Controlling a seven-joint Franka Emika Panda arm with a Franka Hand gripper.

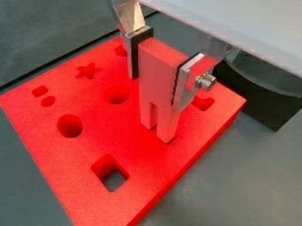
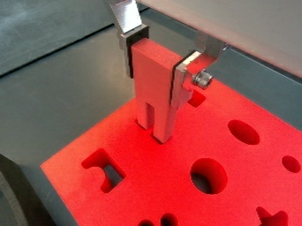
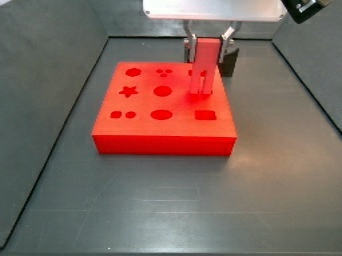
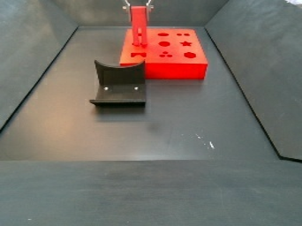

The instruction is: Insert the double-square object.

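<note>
The double-square object (image 1: 157,93) is a narrow red-pink bar ending in two square prongs. It hangs upright between the silver fingers (image 1: 190,79) of my gripper (image 1: 165,62), which is shut on it. It also shows in a wrist view (image 2: 156,88) and in both side views (image 3: 205,68) (image 4: 138,22). Its prong tips are at or just above the top of the large red board (image 1: 130,168) with shaped holes (image 3: 163,115) (image 4: 171,48), near the board's edge. I cannot tell whether the prongs touch the board.
A dark grey curved block (image 4: 118,84) stands on the dark floor beside the board; it shows behind the board in a wrist view (image 1: 266,93). Tray walls (image 3: 60,120) rise along the floor's sides.
</note>
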